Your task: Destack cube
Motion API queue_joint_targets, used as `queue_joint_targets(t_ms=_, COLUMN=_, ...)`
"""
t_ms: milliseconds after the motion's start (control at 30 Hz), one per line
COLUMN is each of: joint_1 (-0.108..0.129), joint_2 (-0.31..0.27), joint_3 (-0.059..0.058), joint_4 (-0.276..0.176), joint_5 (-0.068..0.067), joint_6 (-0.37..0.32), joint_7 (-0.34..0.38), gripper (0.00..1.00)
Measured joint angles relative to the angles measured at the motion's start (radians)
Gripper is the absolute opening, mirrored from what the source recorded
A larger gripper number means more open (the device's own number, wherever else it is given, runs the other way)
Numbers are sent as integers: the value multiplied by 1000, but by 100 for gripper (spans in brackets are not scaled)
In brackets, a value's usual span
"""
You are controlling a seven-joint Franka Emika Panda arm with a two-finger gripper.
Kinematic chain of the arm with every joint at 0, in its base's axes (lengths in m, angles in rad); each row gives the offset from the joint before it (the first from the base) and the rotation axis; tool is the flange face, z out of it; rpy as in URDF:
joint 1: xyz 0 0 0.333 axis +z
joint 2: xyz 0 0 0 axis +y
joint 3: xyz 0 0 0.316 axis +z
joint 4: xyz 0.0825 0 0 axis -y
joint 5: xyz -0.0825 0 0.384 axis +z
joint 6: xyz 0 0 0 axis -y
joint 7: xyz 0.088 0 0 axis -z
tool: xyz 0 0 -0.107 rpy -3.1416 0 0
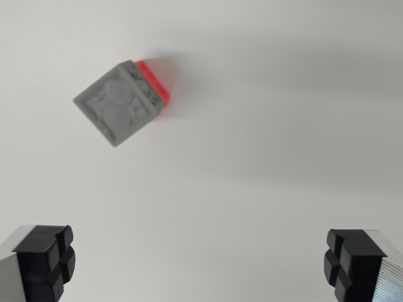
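A grey cube (115, 105) with a patterned top sits stacked on a red cube (155, 79), of which only a strip shows at the grey one's upper right edge. The stack lies in the upper left of the wrist view, on a white surface (264, 157). My gripper (200, 261) is open, its two black fingertips (47, 258) at the bottom corners of the view, wide apart with nothing between them. The stack is well above and to the left of the gap between the fingers, apart from both.
Soft shadows fall across the white surface at the upper right.
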Motion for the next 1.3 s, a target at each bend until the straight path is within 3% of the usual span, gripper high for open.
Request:
queue_joint_targets(t_ms=533, joint_1=9, joint_2=44, joint_3=25, joint_4=-60, joint_5=0, joint_6=117, joint_7=-154, gripper=100)
queue_joint_targets(t_ms=1300, joint_1=14, joint_2=175, joint_3=88, joint_4=-125, joint_5=-3, joint_6=334, joint_7=-457, gripper=100)
